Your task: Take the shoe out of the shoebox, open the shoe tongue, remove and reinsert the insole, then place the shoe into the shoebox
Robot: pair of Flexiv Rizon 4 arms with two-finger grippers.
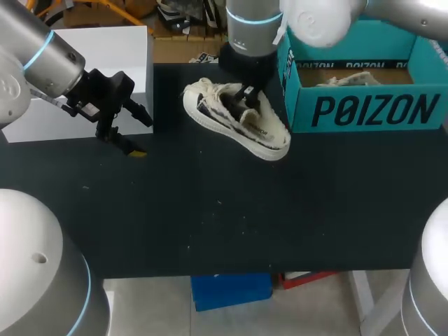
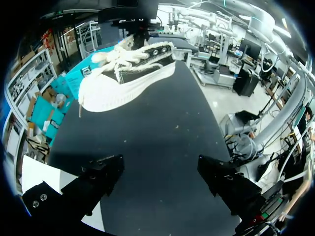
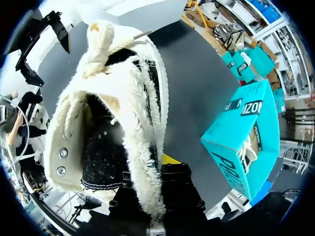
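**A:** Where's the shoe (image 1: 238,119)?

**B:** Out of the box. It's held above the black table (image 1: 245,210), just beside the teal shoebox (image 1: 371,108), with the toe pointing away from the box.

**A:** Grippers?

**B:** Your left gripper (image 1: 140,135) hangs spread wide with nothing in it, well apart from the shoe. Your right gripper (image 1: 246,94) is at the shoe's opening, and the frayed side wall runs straight into it. It's clamped on the canvas.

**A:** How will it handle?

**B:** My guess is it's light. The upper is soft, fuzzy-edged canvas that will likely fold and sag if you pinch it. The sole looks stiffer. Hold it by the heel collar or the sole rim to steady it. The loose laces (image 3: 98,44) are knotted in a clump and could snag, so keep off them. I'd expect the insole to be thin and floppy, so take it at the heel end.

**A:** Anything you can't see?

**B:** The insole isn't visible, because the inside of the shoe is dark in the right wrist view. The tongue is hard to pick out under the laces. The shoebox floor is mostly hidden, and only some crumpled paper (image 1: 350,78) shows. The right arm covers the far rim of the shoe in the head view.
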